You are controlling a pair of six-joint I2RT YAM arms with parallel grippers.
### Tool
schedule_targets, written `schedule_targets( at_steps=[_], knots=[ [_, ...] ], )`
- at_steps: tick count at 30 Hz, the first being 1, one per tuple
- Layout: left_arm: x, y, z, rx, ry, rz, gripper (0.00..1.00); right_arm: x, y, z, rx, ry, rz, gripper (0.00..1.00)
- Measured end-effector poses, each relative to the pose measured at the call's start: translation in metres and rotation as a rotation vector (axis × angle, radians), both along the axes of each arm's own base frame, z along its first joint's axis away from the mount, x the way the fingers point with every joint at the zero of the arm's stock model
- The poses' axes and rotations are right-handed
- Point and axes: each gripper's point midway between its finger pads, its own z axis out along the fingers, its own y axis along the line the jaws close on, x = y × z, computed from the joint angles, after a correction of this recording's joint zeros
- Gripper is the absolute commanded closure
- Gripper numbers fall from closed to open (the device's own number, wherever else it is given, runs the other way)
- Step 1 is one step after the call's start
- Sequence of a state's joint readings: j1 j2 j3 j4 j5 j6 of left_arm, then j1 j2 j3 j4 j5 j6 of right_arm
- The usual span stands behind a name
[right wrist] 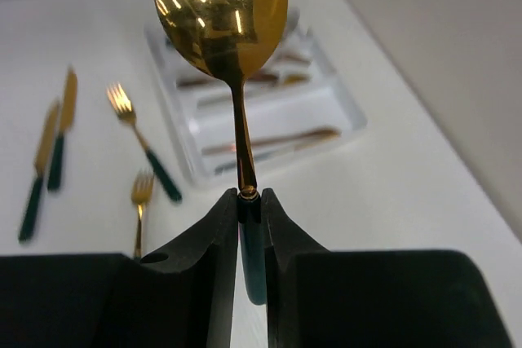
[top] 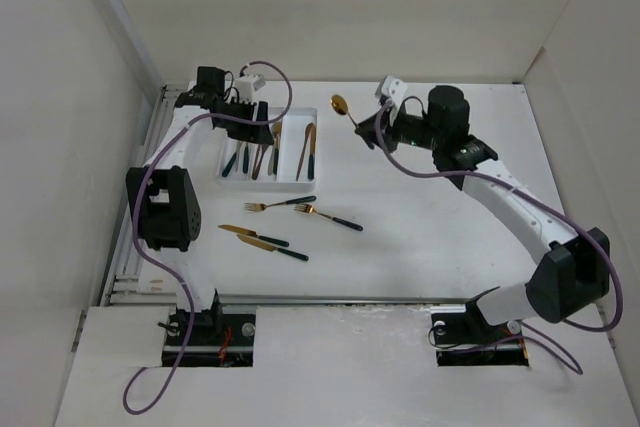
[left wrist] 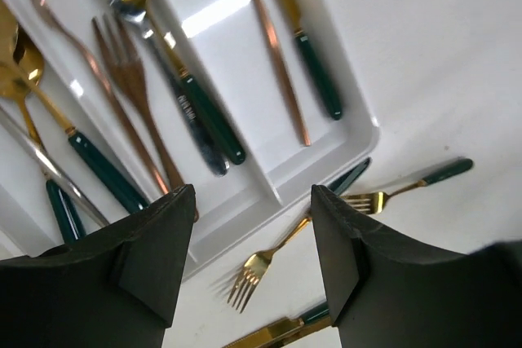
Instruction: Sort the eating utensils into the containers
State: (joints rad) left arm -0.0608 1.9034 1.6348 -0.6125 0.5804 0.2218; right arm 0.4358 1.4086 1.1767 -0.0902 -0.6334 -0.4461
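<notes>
The white cutlery tray lies at the back left, its three compartments holding several gold, copper and silver utensils. My left gripper hovers over the tray's far end, open and empty; in the left wrist view its fingers frame the tray's corner and a loose gold fork. My right gripper is shut on the green handle of a gold spoon, held in the air to the right of the tray, bowl up. Two forks and two knives lie loose on the table.
White walls enclose the table on the left, back and right. The right wrist view shows the tray beyond the spoon, with the loose forks and knives to its left. The arm bases stand at the near edge.
</notes>
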Motion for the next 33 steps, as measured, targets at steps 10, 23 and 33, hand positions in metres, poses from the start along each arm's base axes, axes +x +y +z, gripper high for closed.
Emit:
schedule_targets(
  at_steps=[10, 23, 33],
  knots=[
    [-0.041, -0.076, 0.135, -0.228, -0.383, -0.471, 0.28, 0.03, 0.033, 0.096, 0.517, 0.154, -0.079, 1.0],
    [-0.082, -0.147, 0.161, -0.346, -0.425, -0.692, 0.25, 0.033, 0.057, 0.128, 0.81, 0.299, -0.058, 1.0],
    [-0.067, -0.148, 0.17, -0.355, -0.433, -0.616, 0.35, 0.034, 0.079, 0.105, 0.811, 0.387, -0.04, 1.0]
  ],
)
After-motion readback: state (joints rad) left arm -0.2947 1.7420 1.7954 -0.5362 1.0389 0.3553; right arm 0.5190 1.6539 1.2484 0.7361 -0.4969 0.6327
